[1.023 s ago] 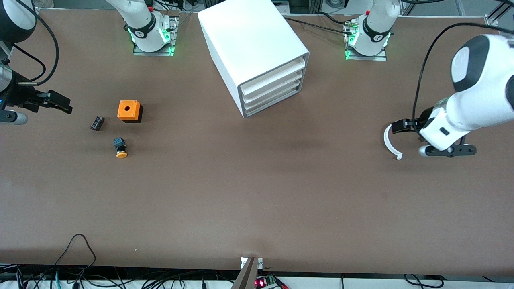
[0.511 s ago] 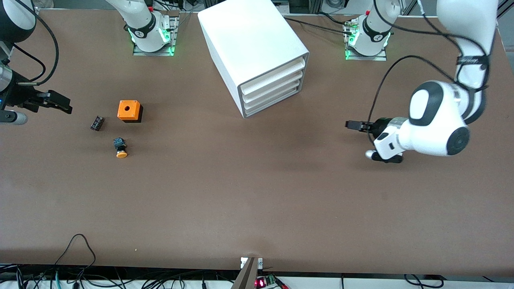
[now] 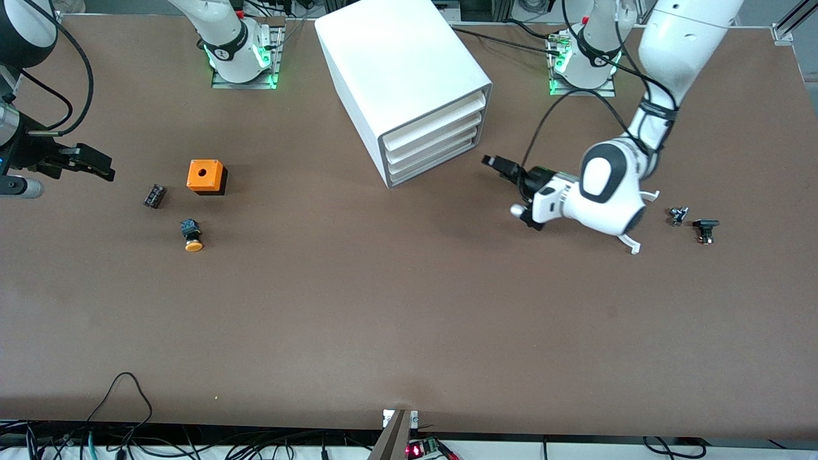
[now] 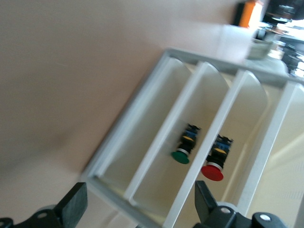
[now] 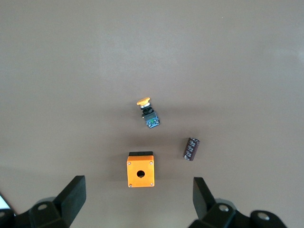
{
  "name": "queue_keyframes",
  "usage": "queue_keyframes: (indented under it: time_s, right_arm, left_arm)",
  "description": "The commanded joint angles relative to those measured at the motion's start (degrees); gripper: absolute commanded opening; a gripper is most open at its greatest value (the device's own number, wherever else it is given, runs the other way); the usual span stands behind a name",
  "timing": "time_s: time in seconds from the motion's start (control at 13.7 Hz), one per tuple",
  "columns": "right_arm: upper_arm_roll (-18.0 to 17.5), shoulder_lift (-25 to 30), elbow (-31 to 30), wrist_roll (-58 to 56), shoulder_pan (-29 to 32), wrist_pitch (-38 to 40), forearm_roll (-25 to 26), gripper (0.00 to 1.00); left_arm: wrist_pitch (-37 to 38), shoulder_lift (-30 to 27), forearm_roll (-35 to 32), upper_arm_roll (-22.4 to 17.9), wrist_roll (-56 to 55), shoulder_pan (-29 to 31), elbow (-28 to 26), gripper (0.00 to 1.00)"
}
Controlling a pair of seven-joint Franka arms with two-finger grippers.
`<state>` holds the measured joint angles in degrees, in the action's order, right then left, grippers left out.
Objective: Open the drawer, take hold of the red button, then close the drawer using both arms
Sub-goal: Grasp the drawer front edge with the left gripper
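Note:
The white cabinet (image 3: 409, 83) stands at the table's middle near the bases, and its four stacked drawers (image 3: 434, 144) look shut. In the left wrist view the open-fronted drawers (image 4: 190, 142) fill much of the picture. A red-capped button (image 4: 216, 161) lies in one drawer and a green-capped one (image 4: 184, 148) in the drawer beside it. My left gripper (image 3: 495, 161) is open and empty, a short way in front of the drawers; it also shows in its wrist view (image 4: 137, 209). My right gripper (image 3: 96, 167) waits open and empty at the right arm's end of the table, and shows in its wrist view too (image 5: 137, 199).
An orange cube with a hole (image 3: 206, 176), an orange-capped button (image 3: 192, 236) and a small dark cylinder (image 3: 154, 195) lie near the right gripper. A white curved piece (image 3: 629, 241), partly under the left arm, and two small black parts (image 3: 677, 215) (image 3: 705, 227) lie toward the left arm's end.
The left arm has swung from its end of the table toward the cabinet's drawer fronts, uncovering the small black parts. The right arm has not moved.

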<state>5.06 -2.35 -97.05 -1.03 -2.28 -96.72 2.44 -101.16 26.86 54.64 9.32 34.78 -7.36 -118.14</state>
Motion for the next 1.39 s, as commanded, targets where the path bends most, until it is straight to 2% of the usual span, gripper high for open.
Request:
queue_keyframes:
  time_s: [0.0, 0.22, 0.37, 0.58, 0.66, 0.8, 0.88, 1.17, 1.32]
  right_arm:
    - [-0.05, 1.03, -0.68, -0.11, 0.17, 0.13, -0.95, 1.0]
    - [-0.05, 0.95, -0.68, -0.29, 0.17, 0.65, -0.95, 1.0]
    - [-0.05, 0.95, -0.68, -0.2, 0.17, 0.66, -0.95, 1.0]
    - [-0.13, 0.77, -0.68, -0.2, 0.17, 0.66, -1.04, 1.0]
    - [-0.31, 0.51, -0.68, -0.2, 0.17, 0.74, -1.12, 1.0]
    - [-0.57, 0.42, -0.68, -0.2, 0.08, 0.74, -3.75, 1.0]
    - [-0.66, 0.07, -0.68, -0.2, -0.01, 0.83, -3.85, 1.0]
    - [-0.84, -1.6, -0.68, -1.08, -4.65, 0.48, -4.11, 1.0]
    - [-1.01, -2.39, -0.6, -2.21, -7.73, 0.04, -5.08, 1.0]
  left_arm:
    - [-0.8, -1.1, 5.2, 1.3, 7.57, 0.06, -4.98, 0.96]
    - [-0.8, -1.45, 9.94, 4.29, 10.82, 0.06, -8.5, 0.89]
    - [-0.88, -1.54, 10.75, 5.7, 11.8, 0.06, -9.47, 0.87]
    - [-0.97, -1.46, 10.75, 7.37, 11.98, 0.06, -9.65, 0.69]
    - [-1.15, -1.46, 10.84, 7.64, 11.98, 0.06, -9.82, 0.58]
    - [-1.06, -1.46, 10.84, 7.64, 11.98, 0.06, -9.91, 0.17]
    - [-1.06, -1.46, 10.84, 7.64, 11.89, 0.06, -9.91, 0.0]
    - [-1.23, -1.89, 10.23, 7.12, 9.52, 0.5, -9.3, 0.0]
    - [-4.21, -2.77, 10.14, 5.72, 9.16, 1.38, -9.03, 0.0]
